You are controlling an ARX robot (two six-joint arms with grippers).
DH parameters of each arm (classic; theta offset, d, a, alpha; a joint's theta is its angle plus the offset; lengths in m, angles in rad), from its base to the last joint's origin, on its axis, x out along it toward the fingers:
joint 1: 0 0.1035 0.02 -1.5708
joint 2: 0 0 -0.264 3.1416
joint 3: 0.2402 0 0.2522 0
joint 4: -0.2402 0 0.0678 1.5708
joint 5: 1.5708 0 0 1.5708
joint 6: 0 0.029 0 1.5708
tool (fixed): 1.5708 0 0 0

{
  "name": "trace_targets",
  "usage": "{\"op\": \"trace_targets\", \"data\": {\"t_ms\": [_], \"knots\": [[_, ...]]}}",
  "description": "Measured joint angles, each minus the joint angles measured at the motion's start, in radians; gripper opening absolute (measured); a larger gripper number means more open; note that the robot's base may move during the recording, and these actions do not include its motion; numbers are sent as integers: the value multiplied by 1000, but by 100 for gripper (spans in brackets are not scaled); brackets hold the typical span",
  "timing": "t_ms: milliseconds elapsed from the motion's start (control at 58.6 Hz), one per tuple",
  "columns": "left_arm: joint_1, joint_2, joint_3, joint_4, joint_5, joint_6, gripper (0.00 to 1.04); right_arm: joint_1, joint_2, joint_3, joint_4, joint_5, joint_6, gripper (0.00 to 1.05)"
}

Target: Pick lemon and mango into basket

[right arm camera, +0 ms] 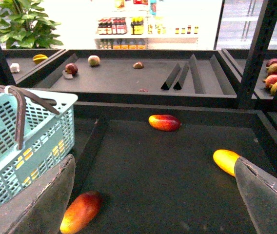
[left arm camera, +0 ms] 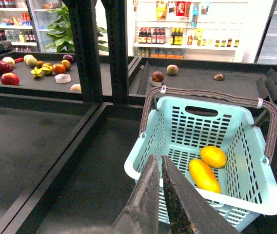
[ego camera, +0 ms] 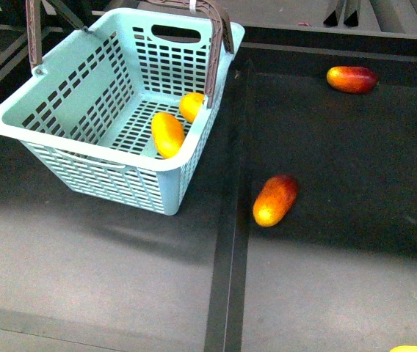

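Observation:
The light teal basket (ego camera: 76,143) stands at the back left of the dark shelf. The yellow-orange mango (ego camera: 167,134) lies inside it, with the smaller yellow lemon (ego camera: 191,105) just behind it. Neither arm shows in the front view. In the left wrist view my left gripper (left arm camera: 158,157) is shut and empty, above the near rim of the basket (left arm camera: 202,101), where the mango (left arm camera: 204,175) and the lemon (left arm camera: 213,156) lie side by side. In the right wrist view my right gripper (right arm camera: 154,163) is open and empty over the shelf to the right of the basket (right arm camera: 63,105).
Two red-orange mangoes lie on the right shelf, one near the divider (ego camera: 275,199) and one at the back (ego camera: 352,79). A yellow fruit (right arm camera: 225,160) lies by my right finger. A raised divider (ego camera: 227,242) runs between the two shelf trays.

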Motion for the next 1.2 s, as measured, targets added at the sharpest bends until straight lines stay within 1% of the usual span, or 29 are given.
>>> {"op": "trace_targets", "data": {"t_ms": [68,102,598,666,683,734,751,905,939,1042,1059,1076,1127,1195], "knots": [[0,-105,0,-139,0,0,3,0,0,0,0,0,0,96],[0,-137,0,-162,0,0,3,0,0,0,0,0,0,96],[0,-169,0,-172,0,0,3,0,0,0,0,0,0,96],[0,-169,0,-172,0,0,16,0,0,0,0,0,0,96],[0,-169,0,-172,0,0,18,0,0,0,0,0,0,96],[0,-169,0,-172,0,0,28,0,0,0,0,0,0,96],[0,-169,0,-172,0,0,34,0,0,0,0,0,0,96],[0,-169,0,-172,0,0,65,0,0,0,0,0,0,96],[0,-169,0,-172,0,0,76,0,0,0,0,0,0,96],[0,-169,0,-172,0,0,96,0,0,0,0,0,0,96],[0,-169,0,-172,0,1,99,0,0,0,0,0,0,96],[0,-169,0,-172,0,2,99,0,0,0,0,0,0,96],[0,-169,0,-172,0,2,97,0,0,0,0,0,0,96],[0,-169,0,-172,0,2,98,0,0,0,0,0,0,96]]}}
